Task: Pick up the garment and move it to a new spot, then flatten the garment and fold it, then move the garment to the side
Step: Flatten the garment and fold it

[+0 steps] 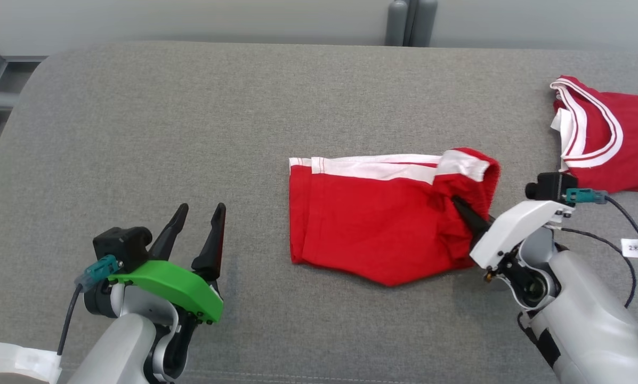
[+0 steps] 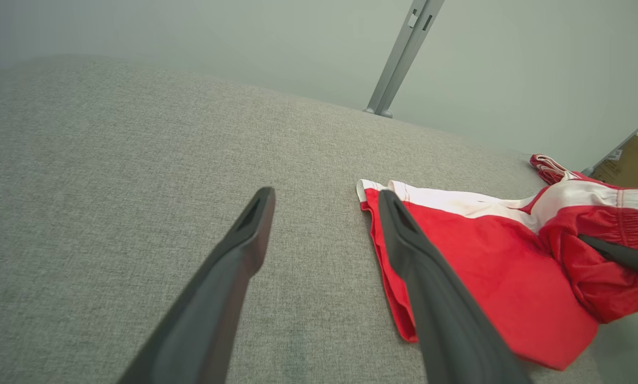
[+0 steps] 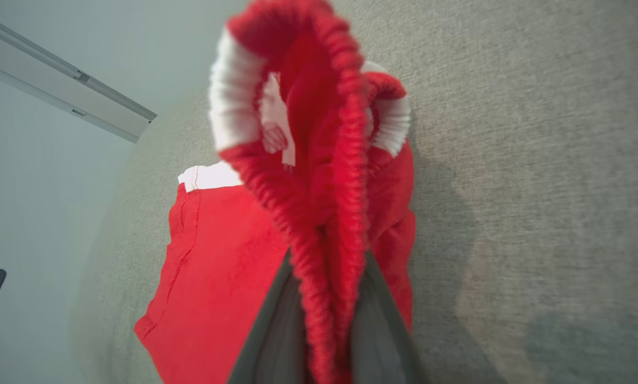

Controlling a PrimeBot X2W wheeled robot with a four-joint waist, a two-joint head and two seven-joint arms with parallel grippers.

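The garment (image 1: pixel 372 218) is a pair of red shorts with white side stripes, lying in the middle of the grey padded table (image 1: pixel 191 133). My right gripper (image 1: pixel 463 209) is shut on its elastic waistband at the right end, and that end is lifted and bunched. In the right wrist view the ribbed waistband (image 3: pixel 324 213) runs between my two dark fingers (image 3: pixel 276 320). In the left wrist view the shorts (image 2: pixel 489 266) lie just right of my fingers. My left gripper (image 1: pixel 197 213) stands open over bare table, well to the left of the shorts, with nothing in it.
A second red garment with white trim (image 1: pixel 612 138) lies at the table's right edge, close behind my right wrist. A grey post (image 1: pixel 410 21) stands beyond the far edge. Cables (image 1: pixel 622 234) hang off my right wrist.
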